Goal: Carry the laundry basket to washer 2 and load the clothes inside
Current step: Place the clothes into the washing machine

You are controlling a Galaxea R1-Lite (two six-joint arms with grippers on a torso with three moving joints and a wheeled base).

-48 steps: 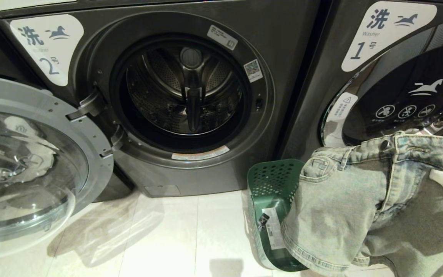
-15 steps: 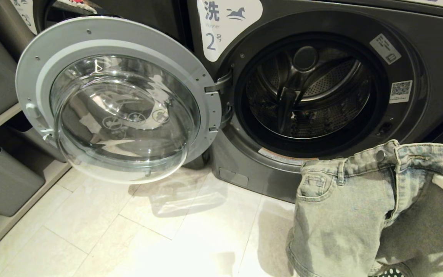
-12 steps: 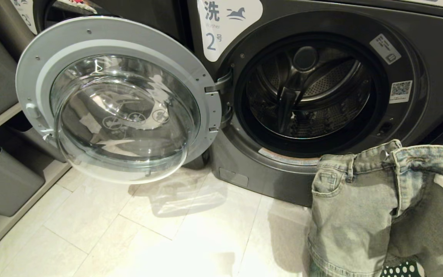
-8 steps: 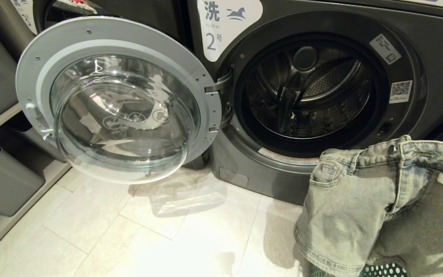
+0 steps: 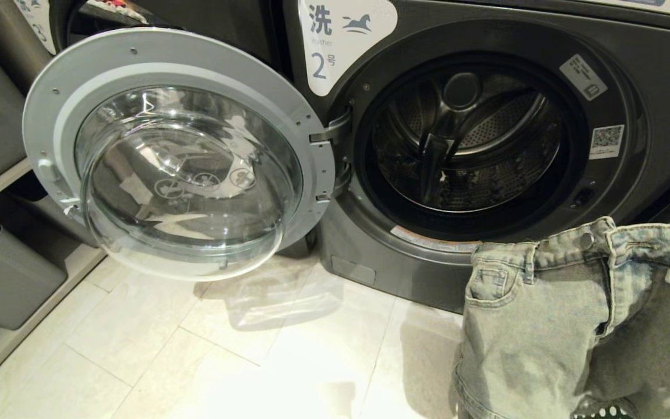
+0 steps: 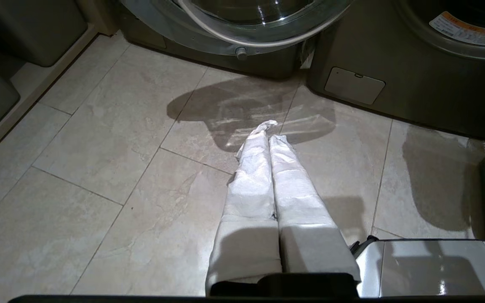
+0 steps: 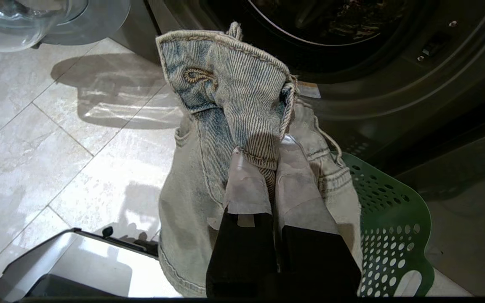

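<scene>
A: Where's the denim (image 5: 550, 326) now?

B: Hanging from the right gripper (image 7: 274, 155), which is clamped on the waistband, low beside washer 2 (image 5: 649, 81) and just under the lip of its open drum (image 5: 463, 145). The basket (image 7: 394, 235) sits on the floor directly beneath.

A: And the left gripper (image 6: 269, 134)?

B: Closed on nothing, parked above the tiles.

A: How should the load go?

B: I'd lift until the hem is above the door rim, push well into the drum, then release. The hanging leg could snag on the lip.

A: What's the cloth like?

B: Faded grey-blue denim, stitched pocket, metal button; heavy and floppy, I'd judge.
</scene>
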